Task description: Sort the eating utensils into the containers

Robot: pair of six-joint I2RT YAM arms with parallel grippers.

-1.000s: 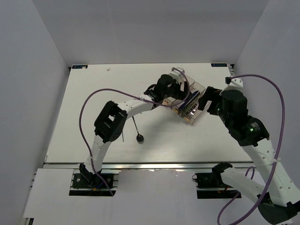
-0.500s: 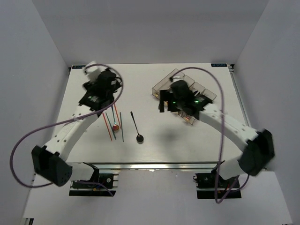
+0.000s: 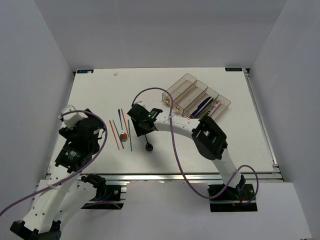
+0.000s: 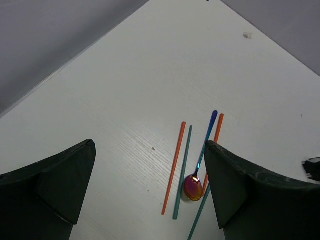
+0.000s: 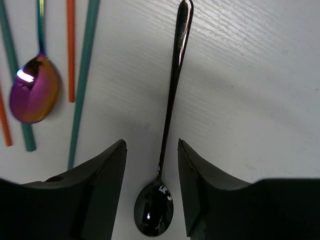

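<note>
Having left the containers (image 3: 179, 86), the right tool (image 5: 151, 150) now straddles the black spoon (image 5: 153, 210), half open (left tool (image 4: 150, 150) spread wide, empty), so a pickup seems next.

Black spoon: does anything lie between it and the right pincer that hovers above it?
Nothing visible does. The right pincer is open, with one finger on each side of the black spoon, and only the spoon's handle lies in the gap. The nearest green chopstick lies apart from the spoon, outside the fingers.
</note>
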